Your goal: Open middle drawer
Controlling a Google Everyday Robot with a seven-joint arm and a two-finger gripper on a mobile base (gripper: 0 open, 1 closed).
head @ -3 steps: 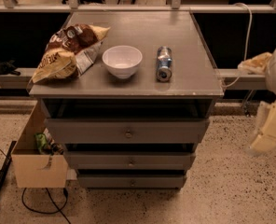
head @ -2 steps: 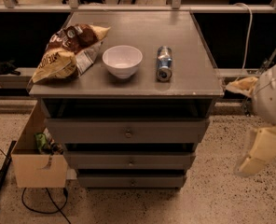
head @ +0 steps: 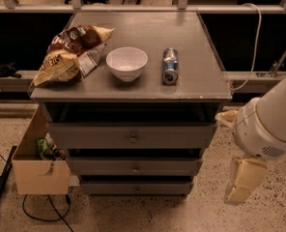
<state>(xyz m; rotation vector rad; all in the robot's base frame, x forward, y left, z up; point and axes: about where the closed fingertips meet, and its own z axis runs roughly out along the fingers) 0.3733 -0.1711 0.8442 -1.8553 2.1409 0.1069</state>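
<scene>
A grey metal cabinet (head: pixel 215 129) with a flat grey tabletop (head: pixel 148 30) is seen from above and in front. Three grey drawer fronts are stacked beneath the tabletop. The wide, shallow grey middle drawer (head: pixel 104 166), with a small round metal knob (head: pixel 135 167) at its centre, is found between the taller top drawer (head: pixel 94 135) and the narrower bottom drawer (head: pixel 109 187). Its front appears pushed in, and it is touched by nothing.

The hand (head: pixel 242 181), a pale beige piece, is seen hanging downward from a rounded white arm joint (head: pixel 264 129). It is placed to the right of the cabinet, beyond its right front corner, at about the level of the lower drawers and well apart from the knob of the middle drawer. The hand is open.

On the tabletop, a crumpled brown and yellow crisp bag (head: pixel 70 54) is laid near the left edge. A round white bowl (head: pixel 126 63) is set upright just beside it, toward the front edge. A blue and silver drinks can (head: pixel 170 65) is laid on its side to the right of the bowl, with one end turned toward the front edge.

On the speckled floor (head: pixel 148 214), an open cardboard box (head: pixel 39 175) is placed against the left side of the cabinet, and a black cable (head: pixel 41 211) is looped in front of it.
</scene>
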